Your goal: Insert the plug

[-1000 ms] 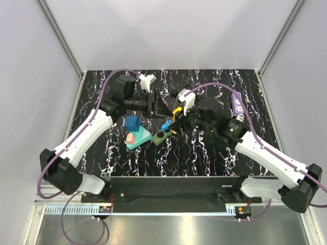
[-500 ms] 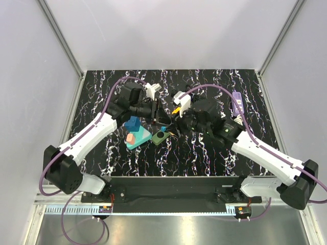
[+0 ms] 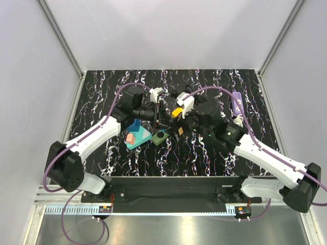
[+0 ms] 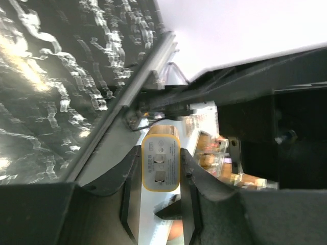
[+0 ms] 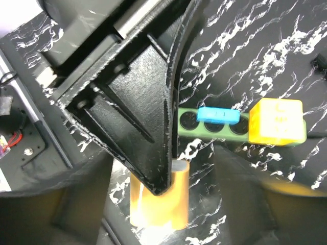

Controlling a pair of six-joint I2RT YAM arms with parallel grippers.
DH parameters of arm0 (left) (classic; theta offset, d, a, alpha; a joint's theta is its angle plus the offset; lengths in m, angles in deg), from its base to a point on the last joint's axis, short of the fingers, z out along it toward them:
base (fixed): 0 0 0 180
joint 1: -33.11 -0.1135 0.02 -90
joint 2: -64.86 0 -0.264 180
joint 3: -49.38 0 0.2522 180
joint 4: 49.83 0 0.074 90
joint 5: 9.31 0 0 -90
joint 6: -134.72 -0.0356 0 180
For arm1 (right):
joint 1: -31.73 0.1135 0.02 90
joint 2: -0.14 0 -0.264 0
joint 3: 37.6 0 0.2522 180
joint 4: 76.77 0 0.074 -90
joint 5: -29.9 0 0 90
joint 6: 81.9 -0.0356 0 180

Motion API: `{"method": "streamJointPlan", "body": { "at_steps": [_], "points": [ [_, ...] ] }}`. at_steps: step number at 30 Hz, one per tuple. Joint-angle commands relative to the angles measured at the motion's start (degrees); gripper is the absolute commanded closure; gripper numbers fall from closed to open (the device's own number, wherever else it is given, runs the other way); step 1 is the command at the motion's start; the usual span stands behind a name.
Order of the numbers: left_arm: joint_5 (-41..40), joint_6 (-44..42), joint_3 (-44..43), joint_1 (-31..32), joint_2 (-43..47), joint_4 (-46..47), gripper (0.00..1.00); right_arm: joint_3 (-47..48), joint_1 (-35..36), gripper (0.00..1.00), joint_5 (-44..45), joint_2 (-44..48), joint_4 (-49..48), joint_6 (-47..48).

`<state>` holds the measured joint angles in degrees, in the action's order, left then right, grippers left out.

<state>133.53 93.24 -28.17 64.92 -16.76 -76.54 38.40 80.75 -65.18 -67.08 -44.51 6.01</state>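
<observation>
Here, the left hand (image 4: 159,176) pinches the plug (image 4: 160,166) — right hand (image 5: 163,204) facing it, spread wide.

Table top (image 3: 204,153): black, veined with white like marble, glossy.
Back wall (image 3: 168,30): plain pale grey panel.
Left wall (image 3: 30,92) and right wall (image 3: 306,92): same pale grey.
Corner posts (image 3: 61,38): bare aluminium, one at each rear corner.
Near edge: black bar (image 3: 168,185), pale toothed strip (image 3: 168,210), brushed steel sheet (image 3: 168,230).
Light: soft, even.

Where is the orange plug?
In the left wrist view, the orange plug sits between the left gripper's fingers, centrally.
</observation>
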Motion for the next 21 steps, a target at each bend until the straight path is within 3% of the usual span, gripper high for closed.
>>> {"method": "streamJointPlan", "body": {
  "at_steps": [1,5,13,21],
  "points": [
    [6.65,13.78,2.79,-0.78,2.17,16.08,1.00,-2.29,0.12,0.11,2.00,4.63,-7.94,0.15],
    [7.72,23.54,5.07,-1.75,2.00,28.91,1.00,-6.59,0.20,0.10,2.27,9.29,-11.73,1.56],
    [5.96,36.74,7.89,-2.63,2.70,41.42,1.00,-8.71,0.12,0.15,2.53,13.34,-16.30,4.90],
    [4.91,45.87,11.49,-2.63,2.44,53.54,1.00,-9.85,0.20,0.28,2.62,13.08,-20.78,4.99]
  ]
}}
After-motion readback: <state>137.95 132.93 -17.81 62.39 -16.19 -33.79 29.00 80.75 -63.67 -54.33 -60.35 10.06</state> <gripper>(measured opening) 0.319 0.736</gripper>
